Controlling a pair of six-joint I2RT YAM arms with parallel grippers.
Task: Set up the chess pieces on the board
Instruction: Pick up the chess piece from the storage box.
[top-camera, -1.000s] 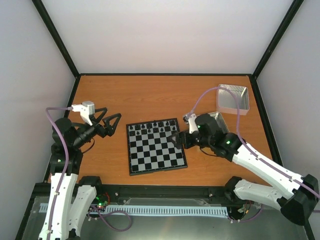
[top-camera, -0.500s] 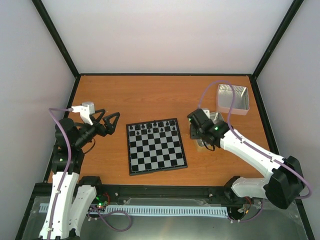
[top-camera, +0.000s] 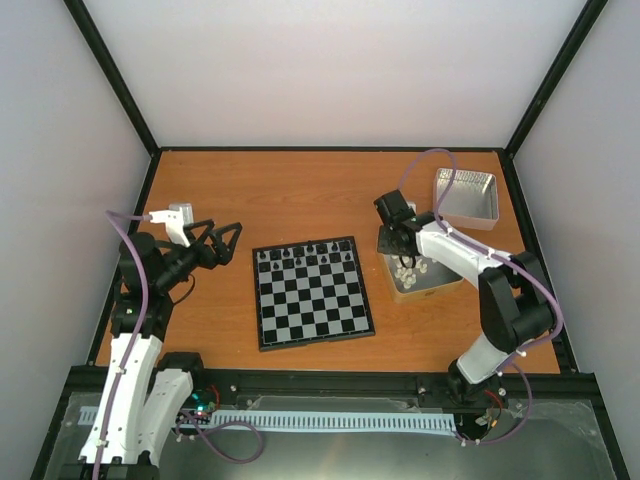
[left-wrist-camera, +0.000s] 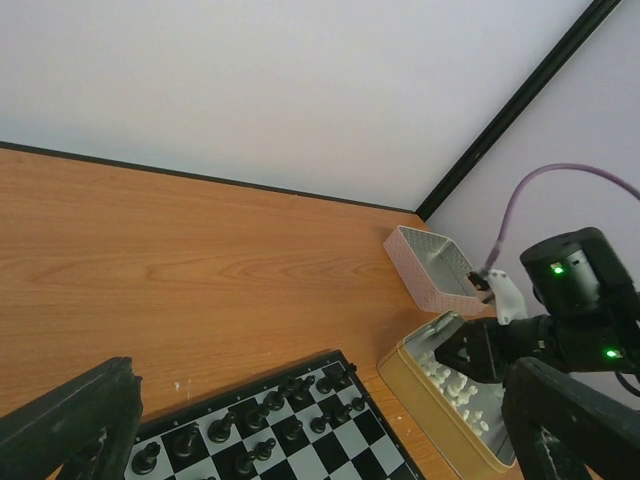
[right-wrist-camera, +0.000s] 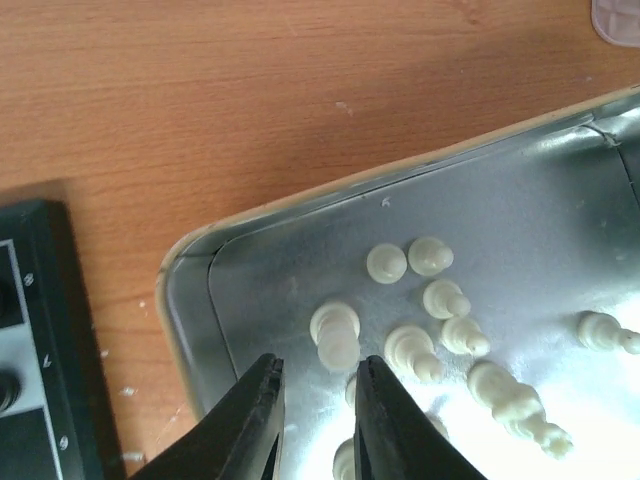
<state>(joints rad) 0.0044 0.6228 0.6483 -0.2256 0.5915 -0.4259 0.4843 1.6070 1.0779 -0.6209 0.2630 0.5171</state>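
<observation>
The board (top-camera: 316, 343) lies mid-table, with black pieces (top-camera: 305, 258) on its far two rows. Several cream-white chess pieces (top-camera: 408, 270) lie loose in an open silver tin (top-camera: 432, 290) just right of the board. My right gripper (top-camera: 402, 256) points down into that tin. In the right wrist view its jaws (right-wrist-camera: 318, 365) stand a narrow gap apart with nothing between them, and one cream piece (right-wrist-camera: 337, 335) lies just beyond the tips. My left gripper (top-camera: 222, 238) hovers wide open left of the board, its fingers (left-wrist-camera: 75, 425) pointing toward the board's far corner (left-wrist-camera: 300, 440).
A second silver tin (top-camera: 466, 196) stands at the back right, close behind the first. The tin's rim (right-wrist-camera: 300, 200) and the board's black frame (right-wrist-camera: 40, 330) lie close to the right fingers. Walls enclose the table on three sides.
My right arm has swung from the board's right edge over to the tin of cream pieces, and its jaws have narrowed. The left arm has barely moved.
</observation>
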